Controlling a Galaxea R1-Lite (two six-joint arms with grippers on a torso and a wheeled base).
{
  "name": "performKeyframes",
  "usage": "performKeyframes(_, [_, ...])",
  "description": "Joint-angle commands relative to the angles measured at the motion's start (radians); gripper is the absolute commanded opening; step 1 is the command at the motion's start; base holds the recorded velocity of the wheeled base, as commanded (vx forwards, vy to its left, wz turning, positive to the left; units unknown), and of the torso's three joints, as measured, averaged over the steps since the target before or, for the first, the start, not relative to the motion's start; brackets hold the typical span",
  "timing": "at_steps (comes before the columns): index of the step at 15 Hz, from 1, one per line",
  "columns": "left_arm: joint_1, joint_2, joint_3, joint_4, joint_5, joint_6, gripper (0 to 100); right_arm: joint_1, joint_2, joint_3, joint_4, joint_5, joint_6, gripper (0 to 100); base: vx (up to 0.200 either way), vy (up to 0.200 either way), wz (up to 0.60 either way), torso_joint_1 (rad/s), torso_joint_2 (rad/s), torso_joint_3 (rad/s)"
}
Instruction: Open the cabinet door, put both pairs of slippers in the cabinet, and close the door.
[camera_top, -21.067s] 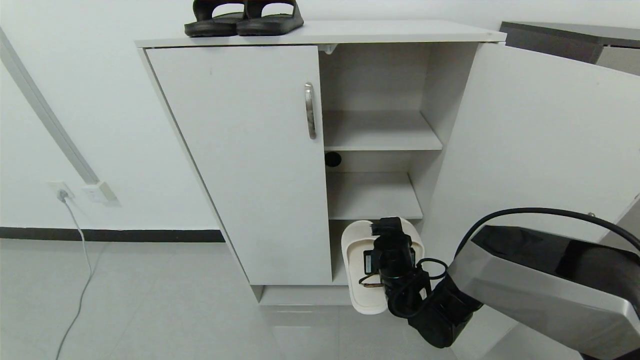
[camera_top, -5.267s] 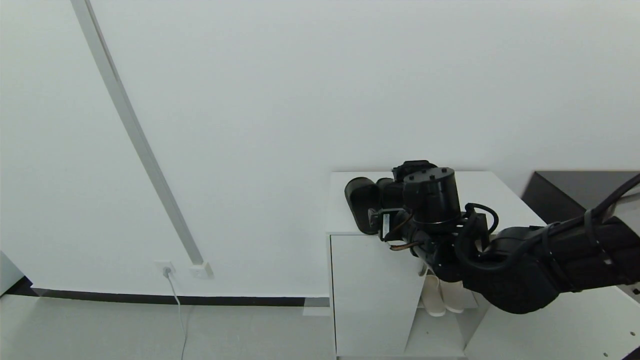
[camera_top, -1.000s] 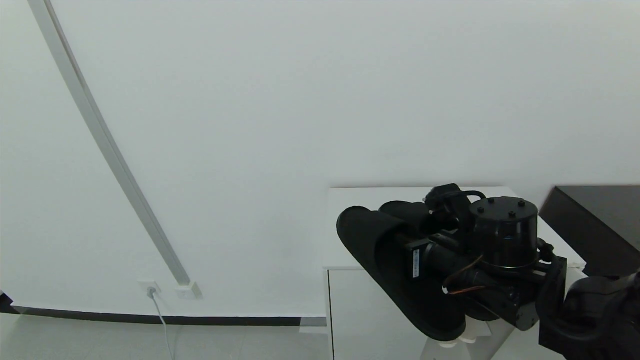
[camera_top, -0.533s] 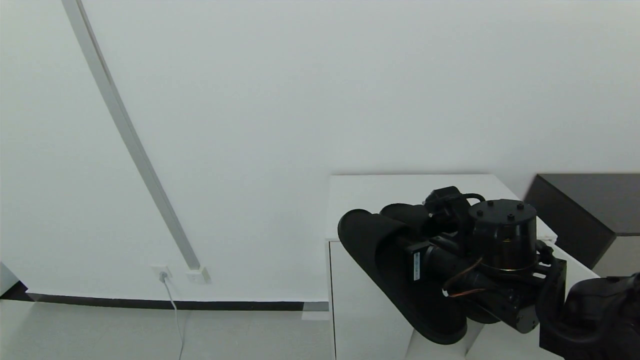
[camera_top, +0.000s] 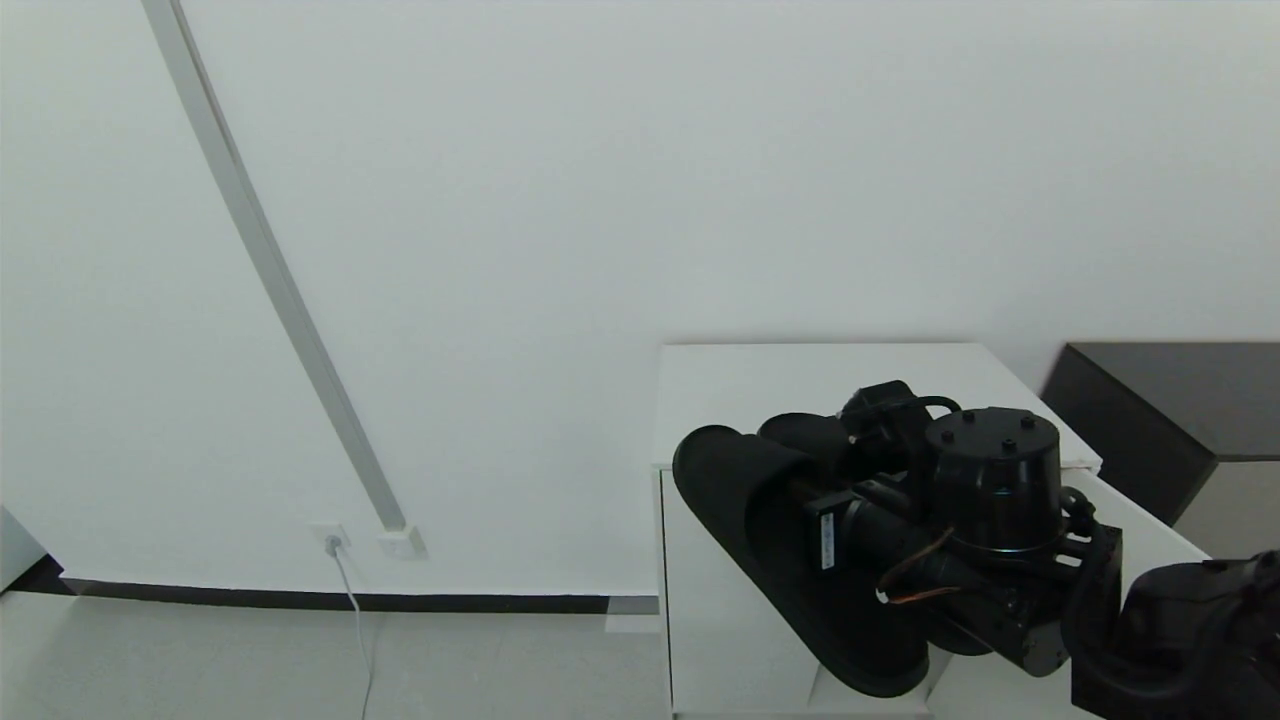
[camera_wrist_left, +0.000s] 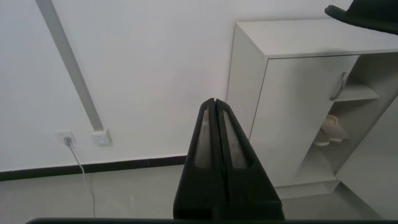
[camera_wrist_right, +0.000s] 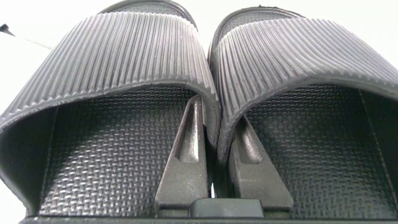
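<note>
The pair of black slippers (camera_top: 775, 540) hangs in front of the white cabinet (camera_top: 830, 385), above the level of its top. My right gripper (camera_wrist_right: 216, 146) is shut on the two inner side walls of the black slippers (camera_wrist_right: 130, 87), one finger inside each slipper. In the left wrist view the cabinet (camera_wrist_left: 292, 106) has its right compartment open, and the white slippers (camera_wrist_left: 333, 127) lie on a lower shelf there. My left gripper (camera_wrist_left: 214, 124) is well left of the cabinet, shut with nothing in it.
The cabinet's left door (camera_wrist_left: 298, 124) is shut, with a metal handle (camera_wrist_left: 339, 87). A grey cable duct (camera_top: 270, 270) runs down the wall to a socket with a cord (camera_top: 335, 545). A dark piece of furniture (camera_top: 1170, 410) stands right of the cabinet.
The black slippers, on the cabinet top five seconds ago, are now held off it by my right gripper. Over the last second they sank a little before the cabinet. The head view shifted.
</note>
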Motion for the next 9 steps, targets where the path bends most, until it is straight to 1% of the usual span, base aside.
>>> performKeyframes(1, [0.000, 0.001, 0.000, 0.000, -0.001, 0.000, 0, 0.006, 0.011, 0.000, 0.000, 0.000, -0.001, 0, 0.000, 0.000, 0.00, 0.000, 0.00, 0.000])
performKeyframes(5, [0.000, 0.001, 0.000, 0.000, -0.001, 0.000, 0, 0.009, 0.014, 0.000, -0.002, -0.007, -0.001, 0, 0.000, 0.000, 0.00, 0.000, 0.00, 0.000])
performKeyframes(9, [0.000, 0.001, 0.000, 0.000, 0.001, 0.000, 0, 0.009, 0.015, 0.002, -0.002, -0.007, 0.001, 0, 0.000, -0.200, 0.00, 0.000, 0.00, -0.004])
